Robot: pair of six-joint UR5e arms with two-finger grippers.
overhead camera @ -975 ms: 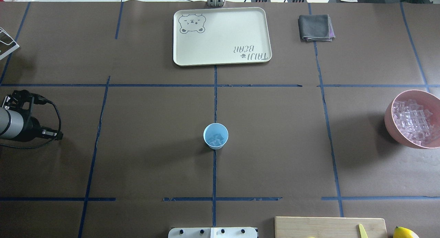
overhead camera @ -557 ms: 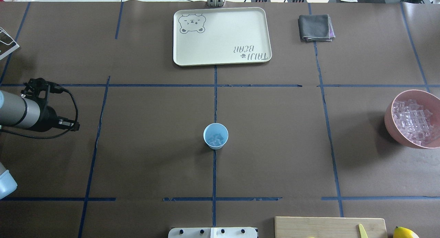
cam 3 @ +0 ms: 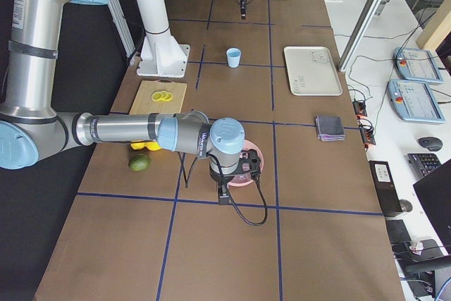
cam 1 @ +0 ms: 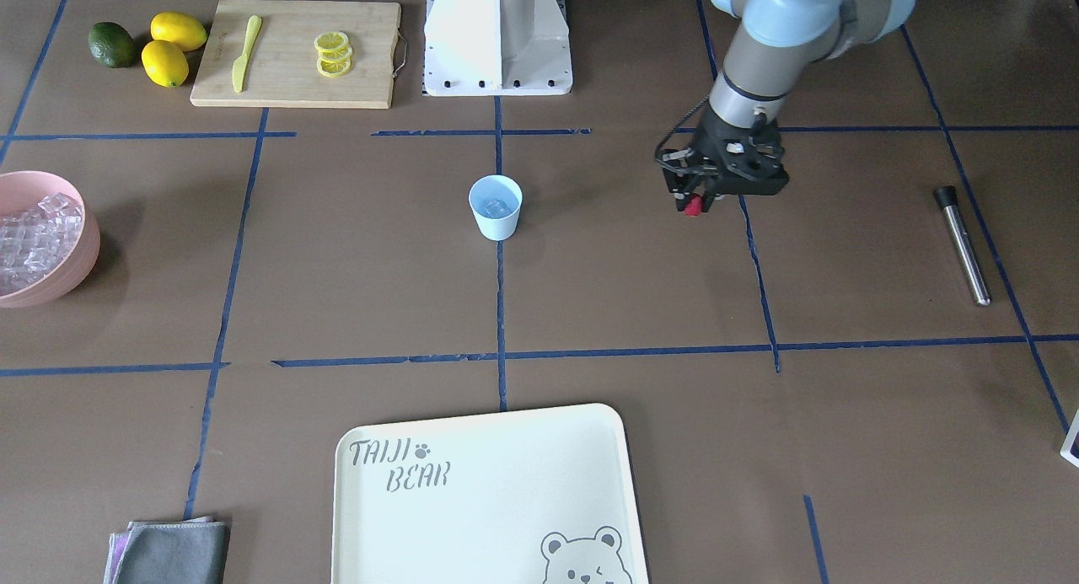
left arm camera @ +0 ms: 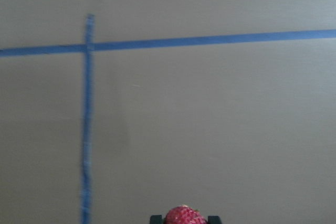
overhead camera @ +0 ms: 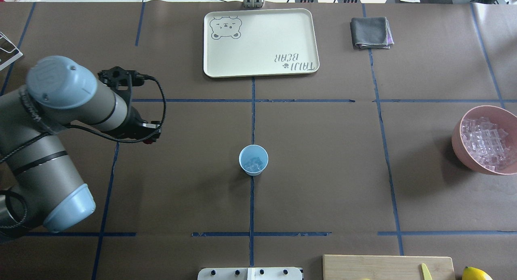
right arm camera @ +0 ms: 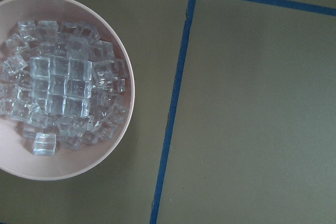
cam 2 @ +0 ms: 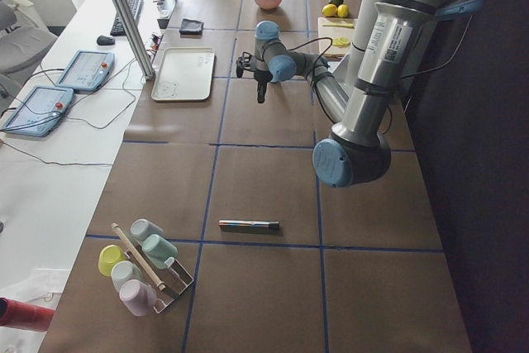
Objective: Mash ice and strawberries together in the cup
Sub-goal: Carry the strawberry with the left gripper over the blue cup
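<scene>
So, we read this step as carrying the strawberry (cam 1: 691,207) to the cup (cam 1: 496,206). The left gripper (cam 1: 696,202) hangs above the table well to the side of the cup, fingers pinched on the red berry. In the left wrist view the berry sits between the two black tips, with only bare table and blue tape below, so the cup is not under it yet.

The cup stands upright at table centre on the tape line, with the ice (overhead camera: 253,163) already in it.

To do it well, we'd centre the berry over the cup's mouth, come down close to the rim, and only then open. The berry is small and round and would likely bounce or roll if dropped from high up. The cup looks light, so the fingers should not clip its rim.

The right gripper (cam 3: 223,197) hovers by the pink bowl (overhead camera: 457,147). Its fingers are apart.

Counts:
- Strawberry: one.
- Cup: one.
- Ice in the cup: a few pieces, too small to count.
- Pink bowl heaped with ice cubes: one.
- Metal muddler (cam 1: 962,245): one.
- Lemons (cam 1: 165,63): two.
- Green fruit (cam 1: 112,45): one.
- Tray (cam 1: 489,517): one.
- Grey cloth (cam 1: 173,553): one.
</scene>
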